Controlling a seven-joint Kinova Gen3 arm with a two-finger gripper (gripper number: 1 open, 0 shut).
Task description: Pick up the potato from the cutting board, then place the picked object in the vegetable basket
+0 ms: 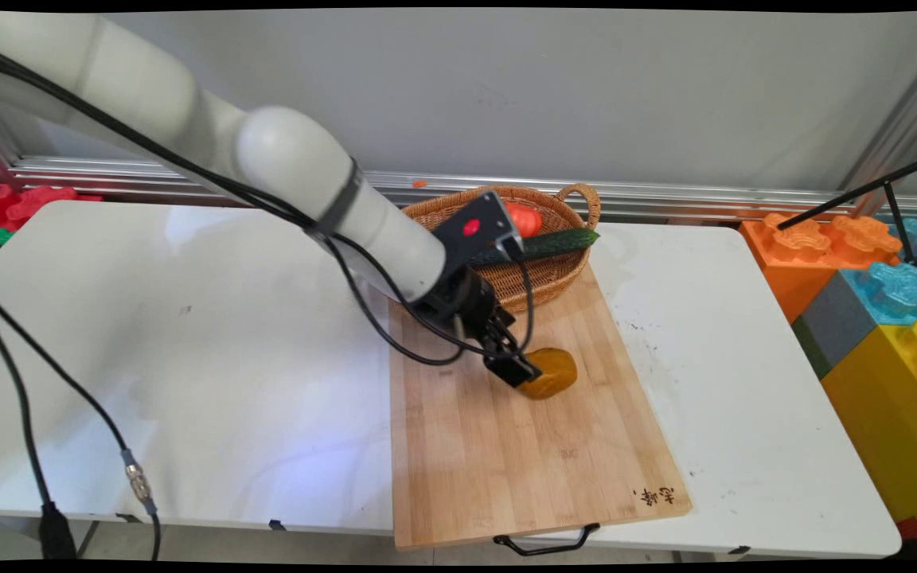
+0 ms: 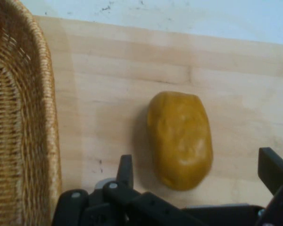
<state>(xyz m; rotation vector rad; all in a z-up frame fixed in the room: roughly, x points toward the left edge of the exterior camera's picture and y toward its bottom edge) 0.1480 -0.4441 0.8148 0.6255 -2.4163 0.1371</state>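
Potato [image 2: 180, 140] on cutting board [image 1: 506, 461], between spread claw [image 2: 198, 181] fingers

on the table [image 1: 188, 358], toward its right half, lies a cutting board [image 1: 506, 461]. at the board's far end sits a basket [image 1: 542, 274], holding a cucumber [image 1: 554, 243] and a tomato [image 1: 524, 219]. mid-board, before the basket, rests a potato [image 1: 554, 372], with the gripper [image 1: 524, 372] at its left, fingers spread either side.
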